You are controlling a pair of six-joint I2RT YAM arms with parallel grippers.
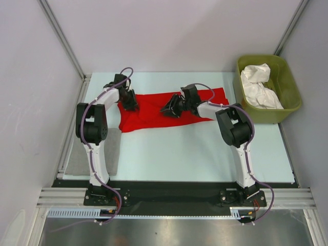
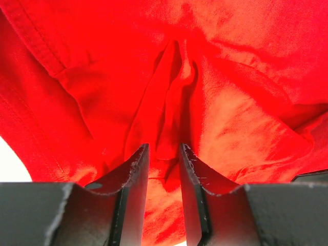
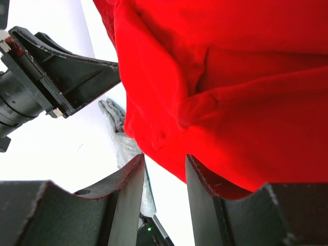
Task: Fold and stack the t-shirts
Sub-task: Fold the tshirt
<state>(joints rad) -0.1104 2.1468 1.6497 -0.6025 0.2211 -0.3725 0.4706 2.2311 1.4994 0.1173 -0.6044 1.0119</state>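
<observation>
Red t-shirt (image 1: 154,110), upper-middle of counter (image 1: 195,154), mid-fold. Left pincer (image 2: 164,148) narrow, nipping cloth ridge; right pincer (image 3: 165,158) part open above middle of shirt. Next, likely: lift both, carry edge over evenly.

Pale blue tabletop (image 1: 179,154), plain white walls (image 1: 169,31), aluminium rail (image 1: 174,197) along near edge.

Bright even light, faint shadows; wrist views overexposed, red t-shirt (image 2: 230,128) oversaturated, table (image 3: 41,159) blown white.
</observation>
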